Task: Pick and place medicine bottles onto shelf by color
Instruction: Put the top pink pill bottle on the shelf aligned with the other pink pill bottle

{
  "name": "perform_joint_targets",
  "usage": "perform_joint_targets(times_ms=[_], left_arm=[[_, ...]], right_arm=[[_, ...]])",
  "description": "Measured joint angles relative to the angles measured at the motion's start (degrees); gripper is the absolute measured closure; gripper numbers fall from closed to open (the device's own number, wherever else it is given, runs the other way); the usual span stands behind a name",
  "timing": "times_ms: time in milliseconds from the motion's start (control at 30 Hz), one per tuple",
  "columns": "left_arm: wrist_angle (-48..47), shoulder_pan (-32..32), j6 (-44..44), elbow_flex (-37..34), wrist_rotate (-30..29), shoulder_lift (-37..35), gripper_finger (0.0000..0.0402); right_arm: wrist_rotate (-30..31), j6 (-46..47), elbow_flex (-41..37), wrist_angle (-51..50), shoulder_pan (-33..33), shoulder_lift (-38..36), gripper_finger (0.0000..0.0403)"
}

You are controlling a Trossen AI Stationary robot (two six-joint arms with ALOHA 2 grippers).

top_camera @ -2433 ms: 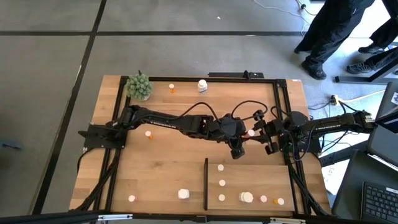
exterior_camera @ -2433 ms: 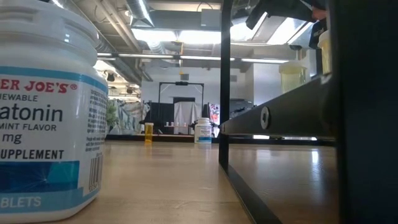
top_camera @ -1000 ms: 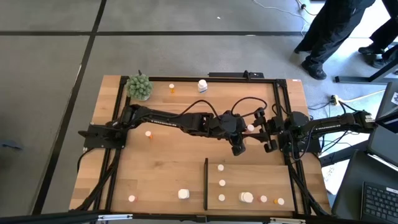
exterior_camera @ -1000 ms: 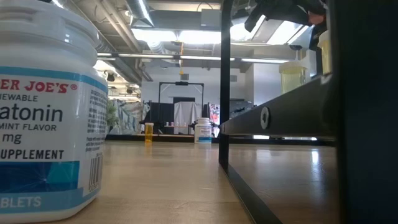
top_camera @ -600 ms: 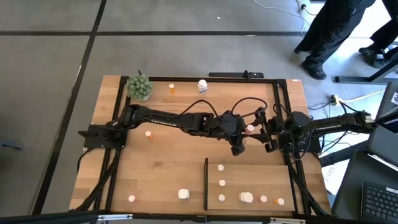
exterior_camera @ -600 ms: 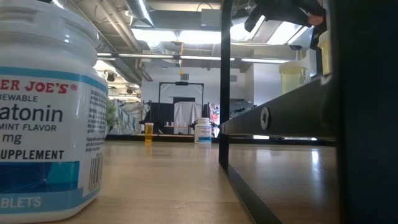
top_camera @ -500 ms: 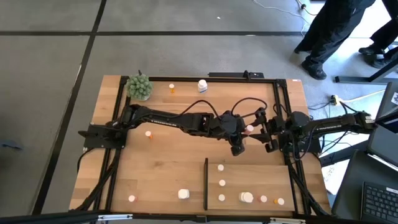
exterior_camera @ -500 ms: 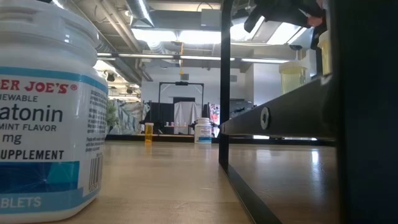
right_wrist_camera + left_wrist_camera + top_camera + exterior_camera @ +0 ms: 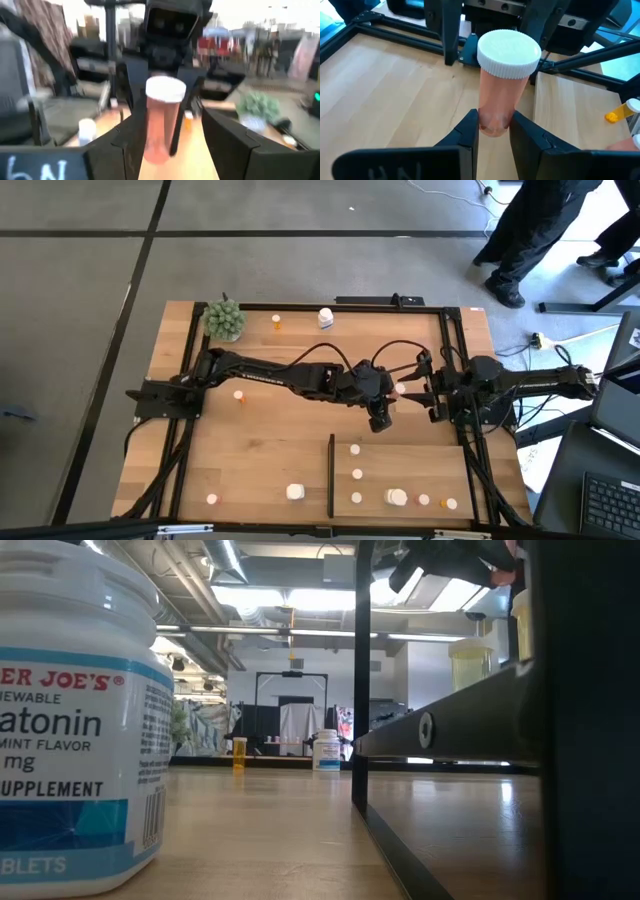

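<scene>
Bottle, orange with a white cap, sits clamped at its base between the left gripper's fingers, right of centre in the high view, above the shelf (which carries several small bottles). We see the right gripper facing it, fingers spread either side of the bottle without touching.

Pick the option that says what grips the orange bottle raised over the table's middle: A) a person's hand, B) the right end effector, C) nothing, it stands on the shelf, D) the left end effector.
D: the left end effector pinches the orange bottle at its base; the right end effector stands open around it.
</scene>
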Motion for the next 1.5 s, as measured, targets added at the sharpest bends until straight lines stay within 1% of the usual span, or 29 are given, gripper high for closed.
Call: perform_joint_targets(times_ms=[133, 233, 333, 433, 567, 633, 733, 833, 867, 1000, 1100, 1167, 1367, 1500], left_arm=[[-0.1, 0.1, 0.0, 0.0, -0.1, 0.0, 0.0331], [-0.4, 0.0, 0.4, 0.0, 0.0, -0.1, 0.0331], [-1.6, 0.0, 1.5, 0.0, 0.5, -0.1, 0.0331], [-1.5, 0.0, 1.9, 0.0, 1.4, -0.1, 0.0331], [-1.7, 0.0, 4.9, 0.0, 1.9, -0.1, 0.0331], [-1.6, -0.2, 5.1, 0.1, 1.9, 0.4, 0.0331], [-2.1, -0.4, 5.6, 0.0, 2.0, 0.9, 0.0331], [-0.5, -0.7, 5.7, 0.3, 1.8, 2.5, 0.0331], [-1.6, -0.7, 5.7, 0.0, 1.8, 2.7, 0.0331], [0.0, -1.2, 5.4, 0.2, 1.7, 4.2, 0.0331], [-0.5, -1.6, 4.2, 0.0, 2.0, 4.4, 0.0331], [-0.3, -2.0, 4.2, 0.0, 1.9, 4.3, 0.0331], [-0.4, -1.8, 4.4, 0.0, 1.3, 4.3, 0.0331], [-0.5, -1.9, 4.4, 0.0, 1.4, 4.3, 0.0331]], right_arm=[[2.3, -3.7, 8.3, -20.3, 0.0, -0.2, 0.0212], [2.5, -4.8, 14.3, -32.6, 0.0, 0.0, 0.0212], [2.5, -3.7, 19.6, -41.8, 0.0, -0.1, 0.0212], [2.4, -1.4, 24.1, -47.8, 0.0, 0.0, 0.0212], [2.0, 4.7, 28.6, -51.1, 0.0, 1.5, 0.0212], [0.8, 6.0, 30.2, -52.9, 0.0, 3.2, 0.0212], [-1.2, 5.8, 32.0, -54.4, 0.0, 6.1, 0.0212], [-1.5, 5.8, 33.2, -54.9, 0.0, 9.3, 0.0212], [-1.6, 5.7, 33.6, -54.9, 0.0, 10.4, 0.0212], [-3.3, 5.3, 34.3, -54.9, 0.0, 14.6, 0.0212], [-4.7, 4.2, 34.4, -55.6, 0.0, 17.2, 0.0212], [-5.2, 4.2, 34.4, -55.5, 0.0, 18.4, 0.0212], [-10.6, 4.2, 34.4, -55.7, 0.1, 20.7, 0.0212], [-10.8, 3.0, 34.4, -55.7, 1.1, 21.9, 0.0212]])
